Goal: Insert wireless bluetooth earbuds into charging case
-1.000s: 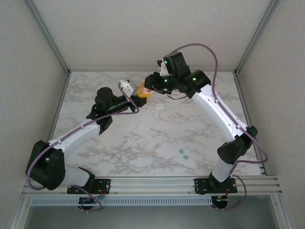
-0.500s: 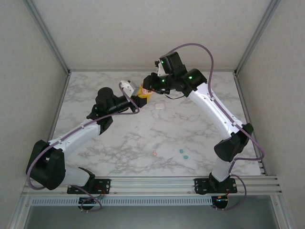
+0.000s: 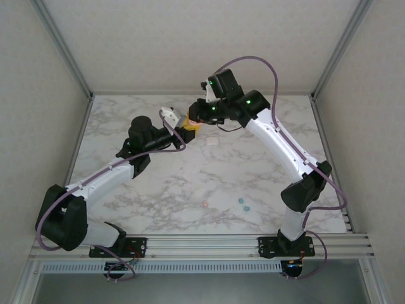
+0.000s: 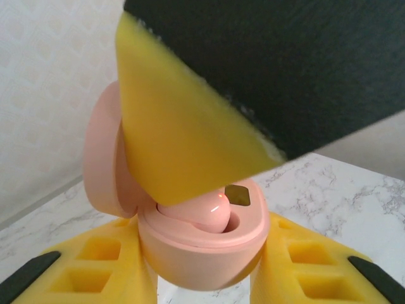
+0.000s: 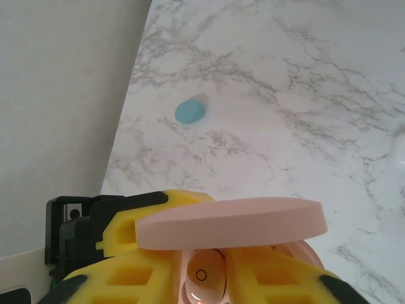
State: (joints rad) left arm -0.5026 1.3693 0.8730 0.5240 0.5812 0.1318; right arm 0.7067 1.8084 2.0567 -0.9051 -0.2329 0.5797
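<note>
Marble-patterned table [image 3: 158, 202] between pale walls and a bare aluminium frame: two white-and-black arms meet over its far side at a pink charging case [image 4: 202, 250], which the left end effector [image 4: 202, 282] grips by the body, one yellow finger pressed against each flank. The case's lid [image 5: 231, 221] stands swung open. From above the case, the right end effector [image 5: 205, 278] reaches in under that lid, its yellow fingers drawn narrow around a pink earbud [image 4: 197, 212]. The left wrist view shows this earbud resting in the case's well with a small red light glowing on its shell and a dark recess [image 4: 237, 194] just beside it. The overhead view shows the left end effector [image 3: 183, 130] and the right end effector [image 3: 197, 117] touching at the case. A small white piece [image 3: 212, 142] lies on the table near the case, on the side of the right arm. Well apart from the case, toward the arms' bases, lie a pink-orange earbud [image 3: 205, 204] and two teal earbuds [image 3: 243, 204]. In the right wrist view a teal pebble-shaped piece [image 5: 190, 111] lies on the marble beyond the case, close to the wall.
</note>
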